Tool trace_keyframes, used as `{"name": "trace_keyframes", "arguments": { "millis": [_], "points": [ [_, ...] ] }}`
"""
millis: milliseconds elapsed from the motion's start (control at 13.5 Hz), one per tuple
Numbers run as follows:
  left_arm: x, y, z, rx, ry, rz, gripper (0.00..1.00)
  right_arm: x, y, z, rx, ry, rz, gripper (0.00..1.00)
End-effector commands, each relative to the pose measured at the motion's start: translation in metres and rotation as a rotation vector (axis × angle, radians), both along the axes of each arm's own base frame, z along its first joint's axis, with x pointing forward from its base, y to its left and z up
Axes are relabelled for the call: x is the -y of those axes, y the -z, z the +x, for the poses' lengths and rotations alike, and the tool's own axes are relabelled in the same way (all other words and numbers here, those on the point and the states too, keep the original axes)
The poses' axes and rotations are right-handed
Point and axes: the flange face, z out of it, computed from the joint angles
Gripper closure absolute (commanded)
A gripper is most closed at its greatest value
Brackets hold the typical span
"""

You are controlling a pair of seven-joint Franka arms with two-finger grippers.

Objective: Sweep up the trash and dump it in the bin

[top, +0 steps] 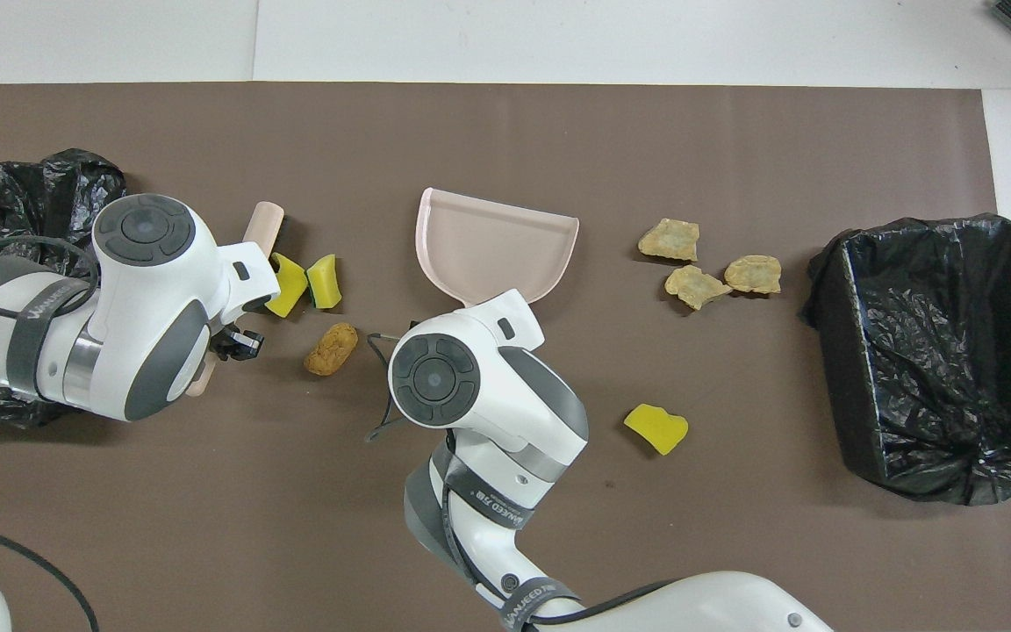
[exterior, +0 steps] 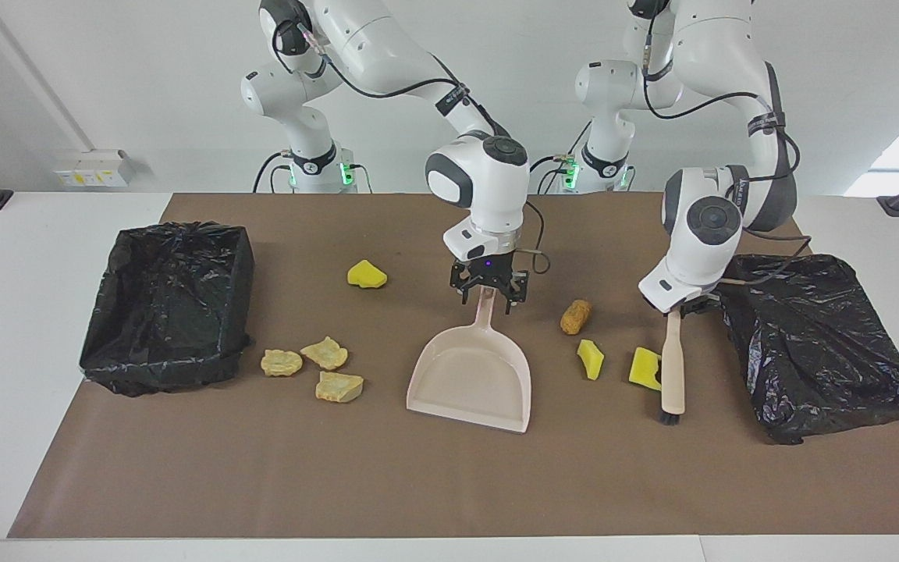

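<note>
The beige dustpan (exterior: pixel 473 378) lies flat mid-table with its handle toward the robots. My right gripper (exterior: pixel 487 295) is closing on that handle. My left gripper (exterior: pixel 680 308) is shut on the beige brush (exterior: pixel 673 367). The brush's bristles press a yellow wedge (exterior: pixel 644 368) close to a second wedge (exterior: pixel 590 359). An orange-brown nugget (exterior: pixel 575 316) lies beside them, nearer the robots. Three tan lumps (exterior: pixel 325 353) lie between the dustpan and the bin (exterior: pixel 168 304). A third yellow piece (exterior: pixel 367 274) sits nearer the robots.
The black-lined bin (top: pixel 927 351) stands at the right arm's end of the brown mat. A crumpled black bag (exterior: pixel 816 343) lies at the left arm's end, beside the brush. The right arm's wrist (top: pixel 435 377) hides the dustpan handle from above.
</note>
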Motion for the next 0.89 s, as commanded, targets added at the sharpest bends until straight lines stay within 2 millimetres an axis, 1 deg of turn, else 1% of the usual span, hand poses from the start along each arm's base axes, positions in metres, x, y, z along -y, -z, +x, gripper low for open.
{"name": "trace_keyframes", "arguments": {
  "millis": [0,74,223,297,372,446,595,669,817],
  "points": [
    [-0.003,-0.021,0.004,0.020,-0.072,-0.052,1.00,0.005,-0.001,-0.003,0.003,-0.107,-0.046,1.00],
    [-0.010,-0.021,0.009,0.040,-0.110,-0.067,1.00,0.006,-0.006,-0.003,0.000,-0.173,-0.055,1.00],
    [-0.034,-0.020,0.024,0.122,-0.261,-0.133,1.00,0.023,-0.041,0.003,0.003,-0.202,-0.061,1.00],
    [-0.036,-0.020,0.025,0.129,-0.286,-0.133,1.00,0.038,-0.059,0.008,0.002,-0.226,-0.060,1.00],
    [-0.042,-0.019,0.024,0.122,-0.302,-0.128,1.00,0.049,-0.076,0.009,-0.020,-0.272,-0.043,1.00],
    [-0.041,-0.017,0.021,0.121,-0.325,-0.127,1.00,0.060,-0.091,0.011,-0.045,-0.329,-0.016,1.00],
    [-0.042,-0.014,0.018,0.124,-0.433,-0.136,1.00,0.084,-0.106,0.016,-0.093,-0.468,-0.013,1.00],
    [-0.042,-0.012,0.015,0.118,-0.471,-0.143,1.00,0.095,-0.109,0.018,-0.117,-0.521,-0.019,1.00],
    [-0.038,-0.010,0.012,0.111,-0.480,-0.147,1.00,0.107,-0.113,0.017,-0.154,-0.671,-0.054,1.00]
  ]
}}
